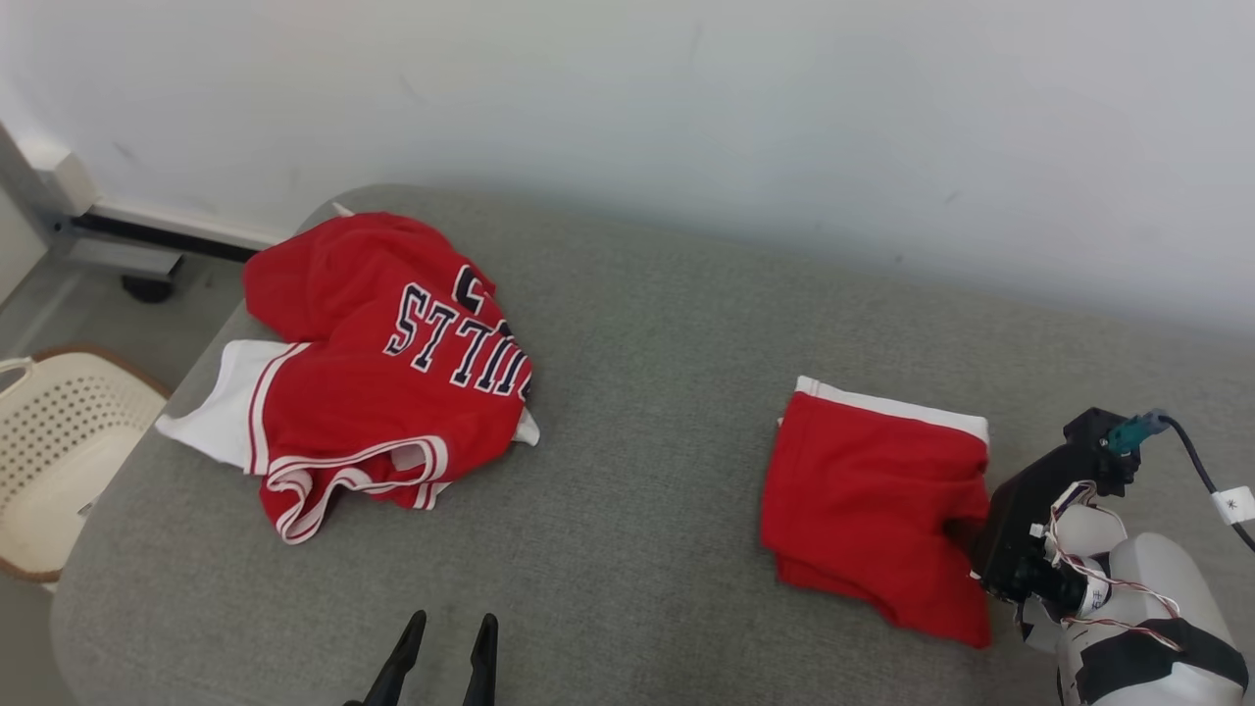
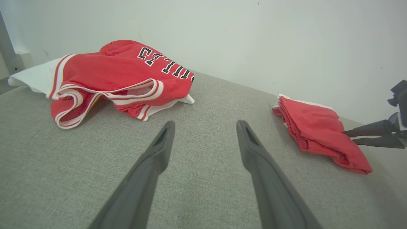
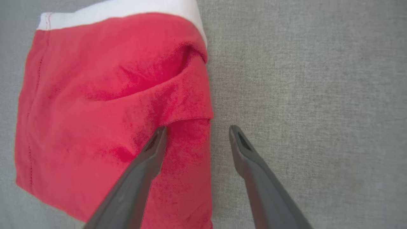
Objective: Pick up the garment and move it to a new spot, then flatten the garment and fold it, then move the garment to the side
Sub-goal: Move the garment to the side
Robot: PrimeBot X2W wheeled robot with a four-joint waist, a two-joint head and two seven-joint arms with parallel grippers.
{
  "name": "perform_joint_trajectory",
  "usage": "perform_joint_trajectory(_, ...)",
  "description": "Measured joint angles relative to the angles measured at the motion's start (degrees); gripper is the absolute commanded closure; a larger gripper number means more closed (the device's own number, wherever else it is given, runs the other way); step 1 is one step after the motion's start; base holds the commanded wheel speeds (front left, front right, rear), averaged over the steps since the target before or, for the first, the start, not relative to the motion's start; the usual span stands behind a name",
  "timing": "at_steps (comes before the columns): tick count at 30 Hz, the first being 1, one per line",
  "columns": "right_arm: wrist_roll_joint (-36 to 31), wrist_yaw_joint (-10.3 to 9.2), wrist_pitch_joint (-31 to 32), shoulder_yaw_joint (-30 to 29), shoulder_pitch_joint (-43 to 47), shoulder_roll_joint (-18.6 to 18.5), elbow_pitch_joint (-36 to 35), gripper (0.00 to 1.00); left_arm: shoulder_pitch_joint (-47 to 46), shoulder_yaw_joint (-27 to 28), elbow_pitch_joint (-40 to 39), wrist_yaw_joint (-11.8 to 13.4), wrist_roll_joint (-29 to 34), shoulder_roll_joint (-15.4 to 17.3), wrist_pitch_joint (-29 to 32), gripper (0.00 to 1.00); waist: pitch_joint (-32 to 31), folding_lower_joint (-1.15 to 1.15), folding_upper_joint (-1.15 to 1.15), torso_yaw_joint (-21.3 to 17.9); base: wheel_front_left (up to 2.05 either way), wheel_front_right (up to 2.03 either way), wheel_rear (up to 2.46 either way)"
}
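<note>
Lying folded at the right of the grey fabric surface (image 1: pixel 637 392), red shorts (image 1: pixel 873 500); right end effector (image 3: pixel 197 128) wide astride their edge, left end effector (image 2: pixel 205 122) wide, empty; a snagging finger (image 3: pixel 143 165) may unfold them.

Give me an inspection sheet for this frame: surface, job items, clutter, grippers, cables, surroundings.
Surface: grey fabric surface, bare between the two garments.
Job's things: folded red garment with a white band, lying flat on the robot's right; red jersey with lettering, crumpled and unfolded, on the left.
Clutter: nothing seen.
Grippers: left gripper open over bare fabric, holding nothing; right gripper open at the folded garment's edge, one finger over red cloth, one over grey; contact cannot be told.
Cables: black cable with a white tag at the right wrist; thin red-and-white wires on it.
Surroundings: white wall; pale perforated plastic item at far left.
</note>
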Motion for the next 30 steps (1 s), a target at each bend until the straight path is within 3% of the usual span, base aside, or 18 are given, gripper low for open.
perform_joint_trajectory(10, -6.62, 0.0, -6.46, -5.97, -4.99, -0.18, 12.12, 0.0, -0.76, -0.82, -0.29, 0.0, 0.0, -0.25, 0.0, 0.0, 2.7, -0.01, 0.0, 3.66, 0.0, 0.0, 0.0)
perform_joint_trajectory(11, -7.32, 0.0, -7.03, -6.55, -6.1, -0.37, 14.11, 0.07, -0.81, -0.84, -0.3, 0.0, 0.0, -0.31, 0.0, 0.0, 3.03, -0.01, -0.01, 4.13, 0.0, 0.0, 0.0)
perform_joint_trajectory(12, -7.92, -0.01, -7.44, -6.86, -6.59, -0.44, 14.95, 0.47, -0.82, -0.86, -0.3, 0.0, 0.0, -0.34, 0.0, 0.0, 3.15, -0.01, 0.0, 4.3, 0.0, 0.0, 0.0)
perform_joint_trajectory(14, -8.99, -0.01, -8.15, -7.42, -7.43, -0.55, 16.4, 0.89, -0.85, -0.89, -0.29, 0.0, 0.0, -0.45, 0.0, 0.0, 3.31, -0.01, 0.0, 4.46, 0.0, 0.0, 0.0)
perform_joint_trajectory(15, -9.45, -0.01, -8.57, -7.53, -7.89, -0.58, 17.09, 1.0, -0.86, -0.86, -0.27, 0.0, 0.0, -0.54, 0.0, 0.0, 3.32, -0.01, 0.0, 4.39, 0.0, 0.0, 0.0)
perform_joint_trajectory(24, -14.21, 0.11, -11.44, -7.95, -9.37, 0.36, 17.27, 1.0, -0.87, 0.38, -1.12, 0.0, 0.02, -0.97, 0.0, 0.0, 3.18, -0.01, 0.0, 0.94, 0.0, 0.0, 0.0)
perform_joint_trajectory(30, -18.26, 0.1, -8.43, -6.2, -8.33, -2.46, 9.6, 1.0, -1.39, 1.26, -3.12, 0.0, 0.26, -1.24, 0.0, 0.0, 3.95, -0.01, 0.0, -4.61, 0.0, 0.0, 0.0)
